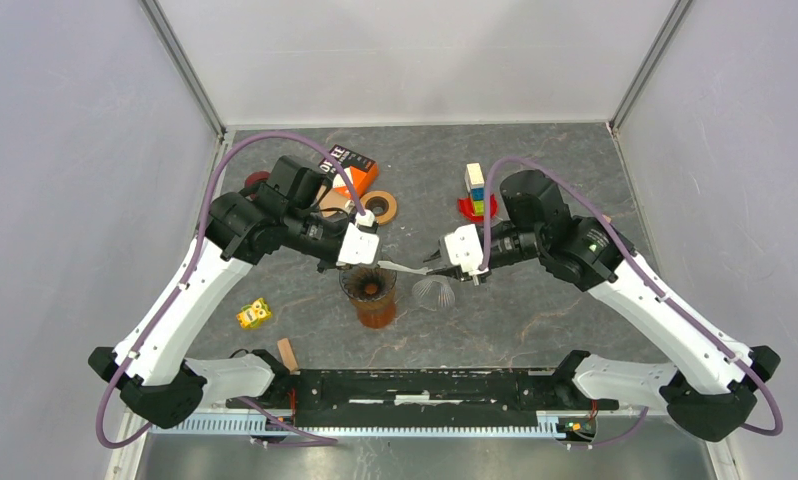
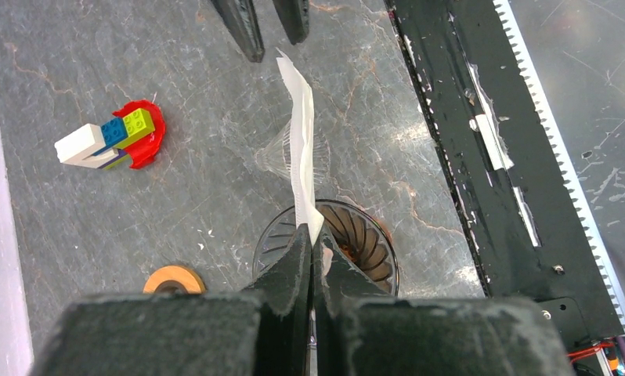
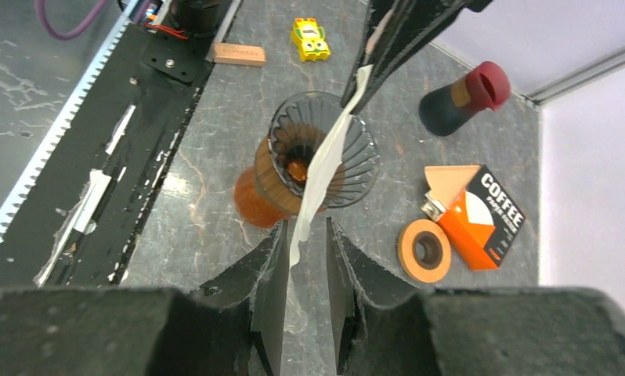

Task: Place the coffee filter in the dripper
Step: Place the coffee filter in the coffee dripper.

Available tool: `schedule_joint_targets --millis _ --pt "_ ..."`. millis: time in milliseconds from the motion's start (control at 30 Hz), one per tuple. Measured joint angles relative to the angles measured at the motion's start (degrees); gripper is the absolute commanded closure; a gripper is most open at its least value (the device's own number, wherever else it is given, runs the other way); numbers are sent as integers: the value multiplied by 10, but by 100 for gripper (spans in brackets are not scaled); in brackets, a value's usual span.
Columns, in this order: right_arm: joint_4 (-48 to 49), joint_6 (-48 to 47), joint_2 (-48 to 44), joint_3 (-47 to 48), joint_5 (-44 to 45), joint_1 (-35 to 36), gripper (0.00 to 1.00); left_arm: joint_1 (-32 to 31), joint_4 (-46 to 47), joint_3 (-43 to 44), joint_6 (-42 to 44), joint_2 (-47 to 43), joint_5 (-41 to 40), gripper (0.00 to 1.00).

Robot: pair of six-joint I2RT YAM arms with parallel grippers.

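Near end of coffee filter hidden inside left gripper

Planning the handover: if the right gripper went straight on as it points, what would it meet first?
The coffee filter, its free end seemingly between the open jaws; beyond that, probably the left gripper.

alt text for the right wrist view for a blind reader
A flattened white coffee filter stretches above the dark ribbed dripper, its far end pinched by the left gripper and its near end between the open jaws of the right gripper. An orange coffee box and a tape roll lie to the right.
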Motion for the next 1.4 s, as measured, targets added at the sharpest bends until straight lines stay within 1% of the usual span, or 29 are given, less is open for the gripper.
schedule_joint_targets --millis 167,367,900,1400 --pt "-14 -10 10 -9 -24 0 72 0 0 0 2 1 0 98" --pt "-21 -16 12 -19 -31 0 73 0 4 0 2 3 -2 98" --pt "-19 -15 4 -21 -26 0 71 0 20 -9 -1 4 -18 98" --pt "-17 -15 4 -23 -24 0 70 0 24 -12 -14 6 -30 98"
